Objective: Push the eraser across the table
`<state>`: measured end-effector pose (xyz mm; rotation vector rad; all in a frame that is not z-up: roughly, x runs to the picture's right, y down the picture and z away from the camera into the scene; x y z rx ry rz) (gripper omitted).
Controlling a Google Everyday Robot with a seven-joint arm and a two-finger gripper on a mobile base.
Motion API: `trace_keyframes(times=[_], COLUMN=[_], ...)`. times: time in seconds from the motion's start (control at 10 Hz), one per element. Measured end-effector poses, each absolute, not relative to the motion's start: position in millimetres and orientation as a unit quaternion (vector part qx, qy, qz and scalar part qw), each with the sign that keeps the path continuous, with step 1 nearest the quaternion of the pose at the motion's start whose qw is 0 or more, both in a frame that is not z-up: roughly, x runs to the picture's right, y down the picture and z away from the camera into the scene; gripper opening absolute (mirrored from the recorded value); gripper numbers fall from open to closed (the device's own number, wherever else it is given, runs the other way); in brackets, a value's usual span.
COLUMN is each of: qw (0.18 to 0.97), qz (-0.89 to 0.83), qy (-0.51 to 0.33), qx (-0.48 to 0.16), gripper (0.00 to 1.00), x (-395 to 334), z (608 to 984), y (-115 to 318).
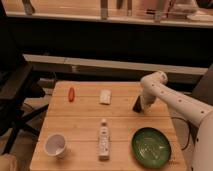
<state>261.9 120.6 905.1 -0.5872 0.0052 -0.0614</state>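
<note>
White arm (pixel 167 96), dark hand (pixel 137 106) over table (pixel 80 127)

The pincer (pixel 138 106) hangs low over the table (pixel 80 125), apart from the white eraser (pixel 105 96) (green plate (pixel 151 146) nearer the camera).

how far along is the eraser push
Nothing looks done yet: the white eraser lies untouched toward the far side of the table. In hand: the gripper is down near its surface, to the eraser's right in view, apart from it. Left: make contact and push it across.
</note>
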Motion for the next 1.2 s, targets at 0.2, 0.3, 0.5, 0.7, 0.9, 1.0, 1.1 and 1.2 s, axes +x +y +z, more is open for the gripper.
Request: trace_keyframes(times=[0.2, 0.3, 0.5, 0.7, 0.9, 1.0, 1.1, 1.2], qw=[0.956, 0.956, 0.955, 0.955, 0.954, 0.954, 0.954, 0.954], qz=[-0.038, -0.043, -0.047, -0.053, -0.064, -0.064, -0.064, -0.066], qy=[-0.001, -0.003, -0.004, -0.005, -0.011, -0.010, -0.008, -0.010], qx=[-0.291, -0.291, -0.291, -0.291, -0.292, -0.293, -0.293, -0.293], gripper=[0.00, 0.00, 0.00, 0.00, 0.00, 0.00, 0.00, 0.00], x=[257, 251, 247, 244, 229, 231, 232, 229], z=[903, 902, 901, 900, 900, 900, 899, 899], y=[122, 123, 124, 124, 123, 124, 124, 123])
